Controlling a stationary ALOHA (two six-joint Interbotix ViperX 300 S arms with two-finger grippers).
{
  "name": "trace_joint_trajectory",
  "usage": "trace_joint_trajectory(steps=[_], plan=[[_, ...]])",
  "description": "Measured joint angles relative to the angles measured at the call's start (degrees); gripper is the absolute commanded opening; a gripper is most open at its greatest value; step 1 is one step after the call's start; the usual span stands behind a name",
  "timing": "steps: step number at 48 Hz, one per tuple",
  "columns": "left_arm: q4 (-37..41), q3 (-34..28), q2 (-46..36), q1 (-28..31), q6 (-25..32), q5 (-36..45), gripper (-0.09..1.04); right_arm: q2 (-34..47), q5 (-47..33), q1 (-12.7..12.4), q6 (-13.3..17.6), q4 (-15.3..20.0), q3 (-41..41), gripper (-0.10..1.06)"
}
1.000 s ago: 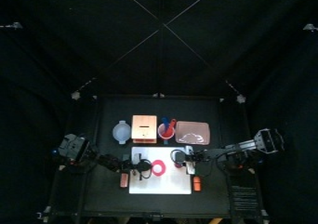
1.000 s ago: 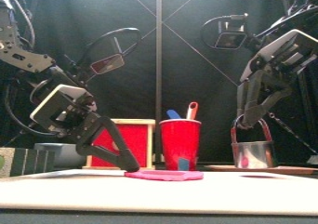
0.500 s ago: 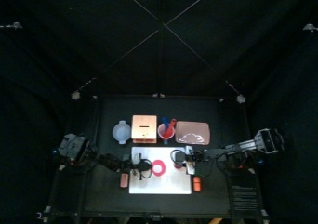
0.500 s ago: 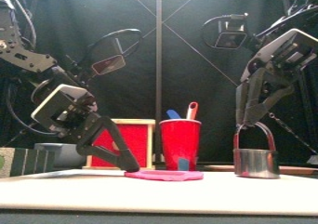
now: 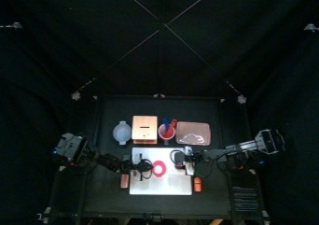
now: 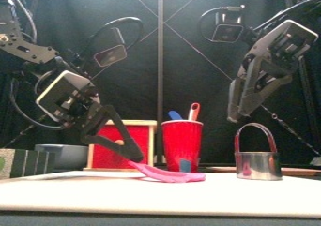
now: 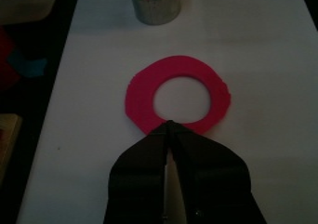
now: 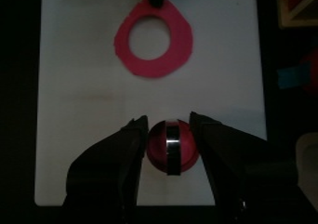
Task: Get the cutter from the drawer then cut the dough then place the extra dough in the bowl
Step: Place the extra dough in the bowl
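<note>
The left gripper [image 7: 168,128], clamped on the edge of the flat pink dough ring [image 7: 140,96], is probably risking tearing or dropping that limp ring short of the blue-grey two-handled bowl [image 5: 121,132].

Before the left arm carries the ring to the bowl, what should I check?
1. Left gripper shut on the dough ring's edge: ok.
2. Ring's hole empty, cut disc inside the cutter: ok.
3. Cutter stands apart from the ring on the white board: ok.
4. Right gripper open above the cutter, off the ring: ok.
5. Ring fully off the board: not ok, only the gripped edge is raised.
6. Bowl empty: cannot tell.
</note>
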Motion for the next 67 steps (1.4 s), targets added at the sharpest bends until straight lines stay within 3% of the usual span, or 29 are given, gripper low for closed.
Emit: trace_joint_trajectory(steps=[17,25,34,52,67], plan=[[0.97,0.97,-3.6,0.97,-0.09,0.0,0.56,0.0,-2.02,0.0,0.0,0.09,-0.09,0.79],[0.88,0.35,-3.52,2.11,-0.09,1.05,0.72,0.09,-2.64,-0.09,0.0,0.09,0.0,0.79],[0.88,-3.16,-2.72,4.31,-0.26,8.35,0.9,0.09,-2.64,-0.18,0.0,0.0,-0.09,0.79],[2.11,-7.82,1.49,11.43,0.0,20.83,0.9,0.44,-2.72,-0.18,0.0,0.09,-0.09,0.79],[5.8,-8.53,2.55,12.74,-0.09,22.59,0.9,1.14,-2.72,-0.09,0.0,0.09,-0.09,0.79]])
